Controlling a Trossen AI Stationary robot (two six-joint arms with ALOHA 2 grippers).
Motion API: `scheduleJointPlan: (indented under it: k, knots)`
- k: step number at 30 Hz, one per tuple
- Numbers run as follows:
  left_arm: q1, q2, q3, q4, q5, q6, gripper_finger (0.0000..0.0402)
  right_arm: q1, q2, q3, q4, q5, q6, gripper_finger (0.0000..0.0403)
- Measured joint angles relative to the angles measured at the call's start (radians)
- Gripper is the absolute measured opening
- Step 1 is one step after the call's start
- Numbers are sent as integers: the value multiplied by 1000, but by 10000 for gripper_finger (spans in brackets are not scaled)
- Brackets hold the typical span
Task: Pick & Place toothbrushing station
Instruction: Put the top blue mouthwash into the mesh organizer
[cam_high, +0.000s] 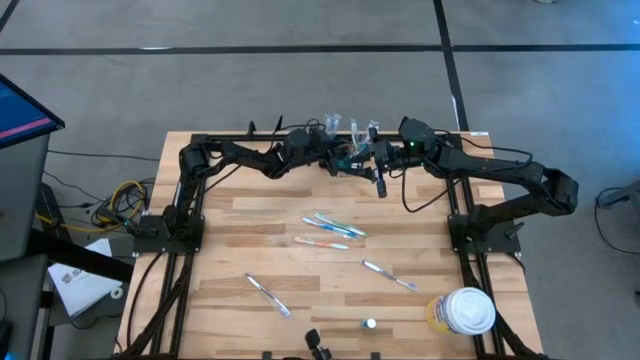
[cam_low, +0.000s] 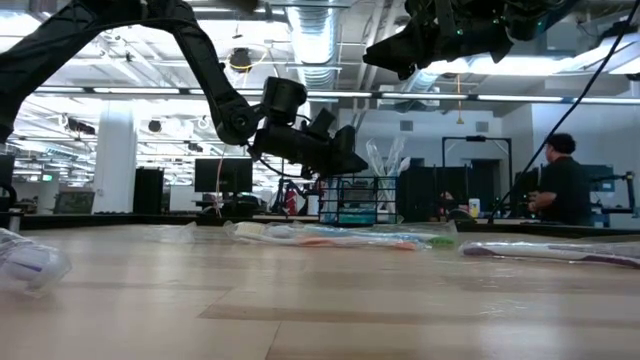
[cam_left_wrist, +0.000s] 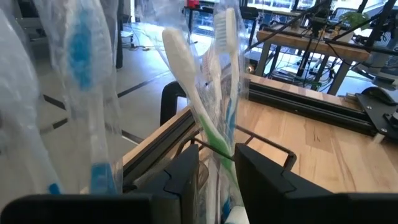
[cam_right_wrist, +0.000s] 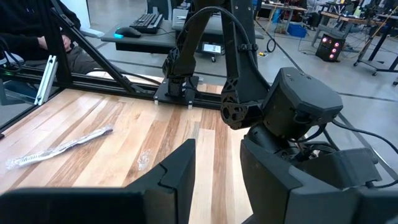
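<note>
The toothbrushing station, a small black wire-mesh holder (cam_high: 350, 156), stands at the middle of the table's far edge. Wrapped toothbrushes stand upright in it (cam_low: 352, 200). My left gripper (cam_left_wrist: 217, 186) reaches it from the left and is part open around a wrapped green-and-white toothbrush (cam_left_wrist: 214, 93) over the holder's wire rim (cam_left_wrist: 264, 147). Two more wrapped brushes (cam_left_wrist: 81, 74) stand close beside it. My right gripper (cam_right_wrist: 217, 180) hangs higher, just right of the holder (cam_high: 380, 172). It is open with nothing between its fingers, and it looks down on my left arm (cam_right_wrist: 280, 112). My left gripper has the lower handle of the wrapped toothbrush (cam_left_wrist: 219, 163) between its two fingers (cam_left_wrist: 186, 177), not pinched. The fingers come nearly level from the table's left, across the brush. The brush stands head up, slightly tilted, and the fingers hide its lower end.
Several wrapped toothbrushes lie loose on the table's middle (cam_high: 332, 226) and nearer the front (cam_high: 268, 295) (cam_high: 390, 275). A round white-lidded yellowish tub (cam_high: 466, 310) stands at the near right corner. A small item (cam_high: 370, 323) lies near the front edge. A person (cam_low: 560, 185) stands in the room beyond.
</note>
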Motion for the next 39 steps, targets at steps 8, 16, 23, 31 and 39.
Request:
scheduleJointPlan:
  k: [8, 16, 23, 31, 39]
  knots:
    - [-6, -4, 1, 40, 7, -5, 99, 0, 0, 0, -2, 0, 0, 117]
    - [-21, -25, 1, 42, 37, -3, 99, 0, 0, 0, -43, 0, 0, 117]
    - [-21, -106, 1, -71, 161, -3, 99, 20, 0, 0, -102, 0, 35, 117]
    - [-56, -197, 0, -252, 188, 59, 99, 89, 0, 0, -218, -2, 16, 117]
    - [-136, -307, -89, -302, 181, 120, 99, 221, 0, 0, -358, -4, -34, 117]
